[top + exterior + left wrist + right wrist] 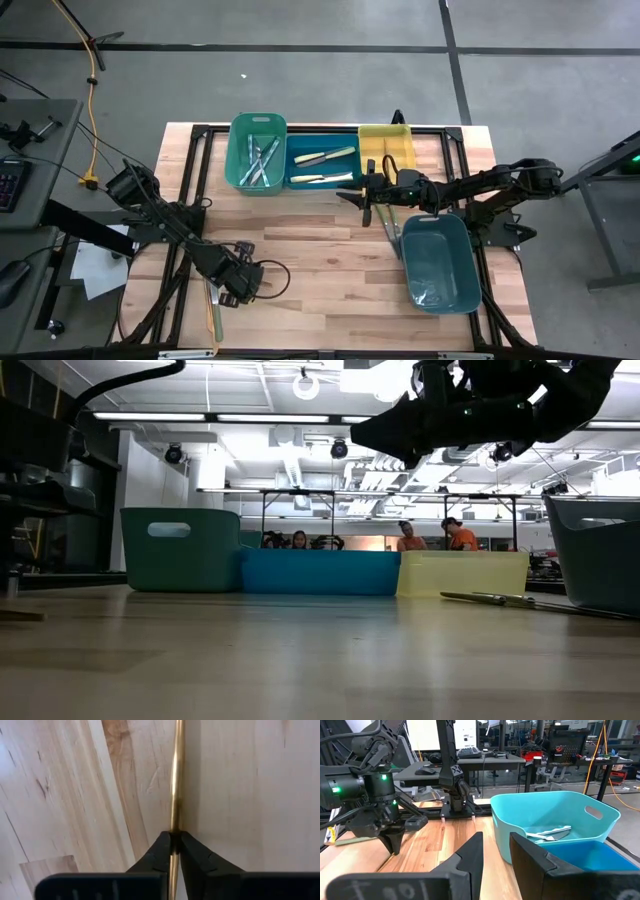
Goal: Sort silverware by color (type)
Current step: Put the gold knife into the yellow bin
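Left hand (174, 842) pinching yellowish utensil (176, 780) lying flat on worktop (250, 785). Right hand (495, 852) hovering, fingers spread, by teal bin (540, 815).

Legible text, labels, brands, numbers, signs: none readable on any surface in any view.

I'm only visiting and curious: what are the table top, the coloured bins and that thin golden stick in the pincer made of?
The table top looks like pale wooden planks, with visible grain and seams. The green bin, blue bin and yellow bin look like matte moulded plastic. The utensil handle pinched by the left gripper has a brassy sheen; metal or glossy plastic, hard to say.
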Controlling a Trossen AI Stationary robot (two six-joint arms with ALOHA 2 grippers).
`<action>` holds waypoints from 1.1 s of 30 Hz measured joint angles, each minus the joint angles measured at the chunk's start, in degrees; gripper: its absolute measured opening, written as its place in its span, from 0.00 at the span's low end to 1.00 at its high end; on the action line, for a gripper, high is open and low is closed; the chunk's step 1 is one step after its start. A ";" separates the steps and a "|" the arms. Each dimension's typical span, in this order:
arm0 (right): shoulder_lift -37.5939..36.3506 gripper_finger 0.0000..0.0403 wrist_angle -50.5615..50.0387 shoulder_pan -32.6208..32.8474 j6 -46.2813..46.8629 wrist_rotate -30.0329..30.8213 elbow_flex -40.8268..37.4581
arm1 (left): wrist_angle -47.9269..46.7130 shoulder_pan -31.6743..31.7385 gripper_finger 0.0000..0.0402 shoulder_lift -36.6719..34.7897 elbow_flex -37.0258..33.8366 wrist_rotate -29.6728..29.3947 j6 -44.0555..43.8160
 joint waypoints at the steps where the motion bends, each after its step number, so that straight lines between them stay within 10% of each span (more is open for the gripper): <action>1: 0.00 0.23 0.01 0.00 0.00 -0.01 0.00 | -0.02 0.02 0.04 0.00 0.00 0.02 0.00; 19: 0.00 0.23 0.00 -0.02 -0.03 0.00 0.00 | -7.78 5.73 0.02 -12.21 3.51 -5.81 5.55; 28: -0.02 0.23 0.02 0.00 -0.06 -0.02 0.00 | 0.14 8.76 0.02 -30.52 3.67 -26.07 13.78; 33: -0.02 0.23 0.04 -0.02 -0.04 -0.02 0.00 | 21.39 10.25 0.02 -39.36 -1.35 -35.55 28.17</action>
